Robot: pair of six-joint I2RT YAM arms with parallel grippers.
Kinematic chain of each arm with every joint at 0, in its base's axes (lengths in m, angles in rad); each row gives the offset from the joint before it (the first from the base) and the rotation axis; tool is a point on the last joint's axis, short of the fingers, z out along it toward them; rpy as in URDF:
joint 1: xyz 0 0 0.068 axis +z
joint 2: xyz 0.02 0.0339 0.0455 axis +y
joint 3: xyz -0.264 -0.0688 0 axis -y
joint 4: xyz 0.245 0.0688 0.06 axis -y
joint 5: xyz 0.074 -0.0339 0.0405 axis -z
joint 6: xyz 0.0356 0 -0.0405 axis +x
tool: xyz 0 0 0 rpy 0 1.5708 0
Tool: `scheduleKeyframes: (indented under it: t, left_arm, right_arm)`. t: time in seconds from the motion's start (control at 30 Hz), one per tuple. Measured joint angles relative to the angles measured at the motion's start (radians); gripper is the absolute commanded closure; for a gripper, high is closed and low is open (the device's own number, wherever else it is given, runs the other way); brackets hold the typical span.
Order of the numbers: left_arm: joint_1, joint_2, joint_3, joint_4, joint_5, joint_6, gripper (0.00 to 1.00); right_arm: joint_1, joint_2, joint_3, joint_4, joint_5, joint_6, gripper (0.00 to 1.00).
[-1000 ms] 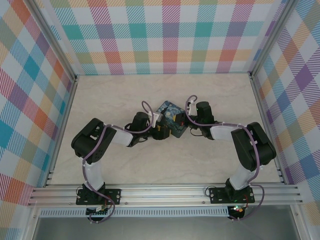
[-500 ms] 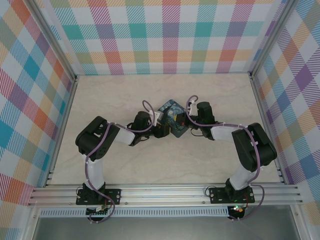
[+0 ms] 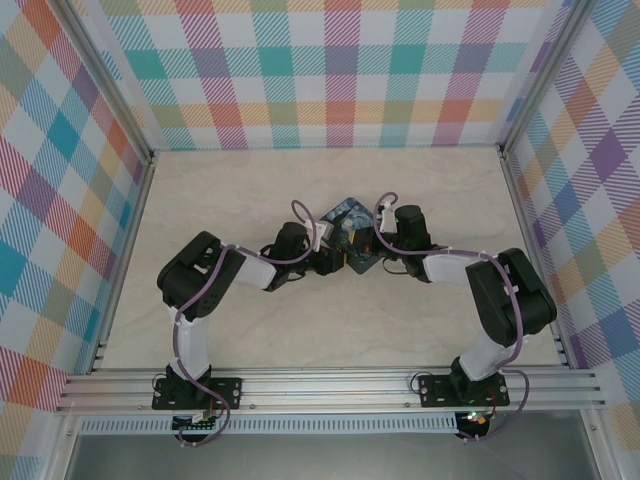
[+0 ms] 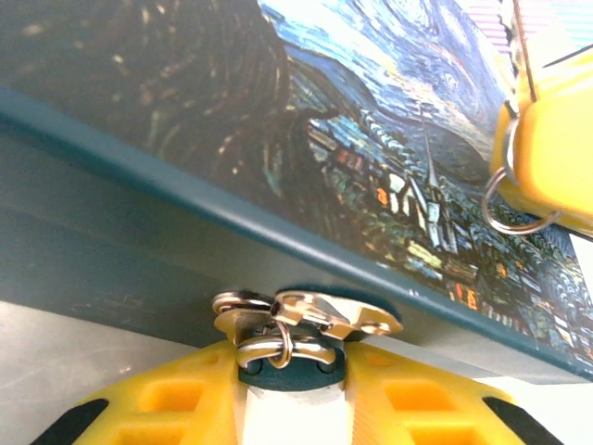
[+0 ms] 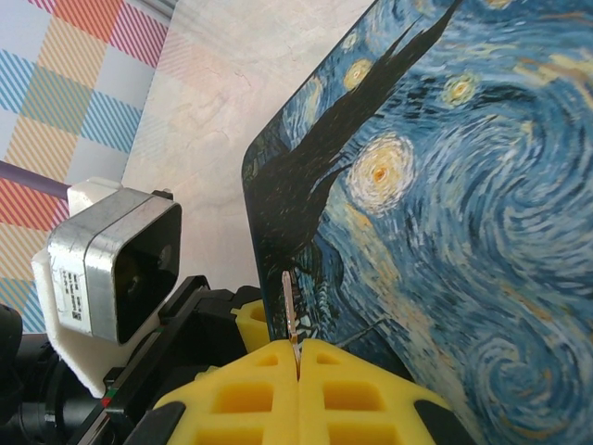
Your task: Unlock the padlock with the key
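Finds the starry-night tin at mid desk, turned corner-on toward the back wall, with both arms bent in on it from either side. Places the left tool at the tin's near-left edge and the right tool at its near-right edge, the two close together. From the left wrist, shows the padlock low against the tin's dark side wall, silvery shackle ring uppermost, blue body barely showing beneath it, a silvery fitting touching it just above. Brackets the padlock closely with the left tool's yellow fingers, one on each side; cannot tell whether they press on it or stand just apart. From the right wrist, shows the right tool pressed together on the key, pinching it so that the thin blade stands upright out of the yellow fingertips, in front of the tin's painted lid near its corner. Hangs a wire ring from the right tool's finger over the lid, as seen from the left wrist. Leaves the key apart from the padlock, up by the lid while the padlock sits down by the desk
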Motion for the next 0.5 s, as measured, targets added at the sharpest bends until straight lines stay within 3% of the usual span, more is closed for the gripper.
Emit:
scheduleKeyframes:
  t: [0.23,0.5]
  left_arm:
    - [-0.014,-0.002,0.0,0.0,-0.038,-0.032,0.73]
    - [-0.064,-0.079,-0.015,-0.041,-0.107,-0.164,0.76]
  right_arm:
    - [0.001,-0.076,-0.01,-0.1,0.019,-0.029,0.97]
    - [0.003,-0.362,-0.054,-0.283,0.074,-0.175,0.97]
